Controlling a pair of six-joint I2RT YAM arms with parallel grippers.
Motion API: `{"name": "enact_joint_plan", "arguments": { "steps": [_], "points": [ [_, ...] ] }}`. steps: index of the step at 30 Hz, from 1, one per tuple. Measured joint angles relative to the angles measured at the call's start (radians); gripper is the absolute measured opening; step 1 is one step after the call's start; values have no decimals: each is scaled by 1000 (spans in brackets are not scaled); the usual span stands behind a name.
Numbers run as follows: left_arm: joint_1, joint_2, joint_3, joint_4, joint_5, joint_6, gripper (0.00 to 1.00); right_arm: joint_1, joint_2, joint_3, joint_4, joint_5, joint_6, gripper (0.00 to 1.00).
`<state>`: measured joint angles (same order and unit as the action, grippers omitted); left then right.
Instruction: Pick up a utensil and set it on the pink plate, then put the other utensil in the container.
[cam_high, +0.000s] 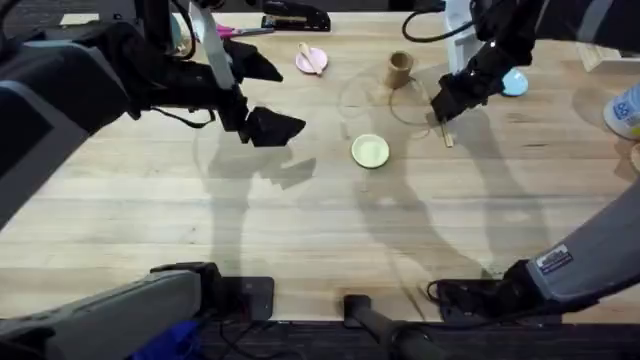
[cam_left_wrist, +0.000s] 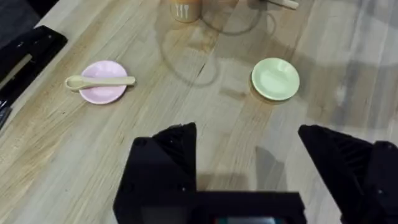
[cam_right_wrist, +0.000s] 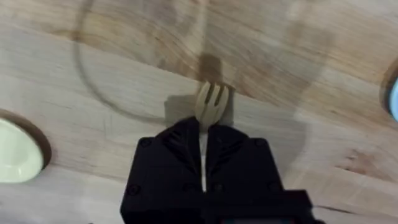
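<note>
Right wrist, hand (cam_right_wrist: 204, 163) clamping fork (cam_right_wrist: 210, 102), tines visible

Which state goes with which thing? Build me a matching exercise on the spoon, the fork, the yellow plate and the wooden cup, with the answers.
Things:
1. wooden spoon
2. wooden fork
3. yellow plate
4. wooden cup

States:
A. standing upright on the table with no utensil in it
B. lying across the pink plate
C. lying bare on the table with nothing on it
D. clamped by its handle in the right gripper

Pairs: 1-B, 2-D, 3-C, 4-A

The left gripper hangs open over the table, holding nothing.
</note>
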<state>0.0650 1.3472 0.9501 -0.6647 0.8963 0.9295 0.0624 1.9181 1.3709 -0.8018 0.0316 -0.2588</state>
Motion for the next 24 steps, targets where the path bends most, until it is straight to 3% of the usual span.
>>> {"name": "enact_joint_plan", "arguments": {
  "steps": [7,17,24],
  "points": [
    [0,0,0,0,0,0,995,0,-19,113,-89,-15,0,33],
    [0,0,0,0,0,0,995,0,-208,211,-113,-31,-49,33],
    [0,0,0,0,0,0,995,-1,-307,216,-113,-177,-201,33]
  ]
}}
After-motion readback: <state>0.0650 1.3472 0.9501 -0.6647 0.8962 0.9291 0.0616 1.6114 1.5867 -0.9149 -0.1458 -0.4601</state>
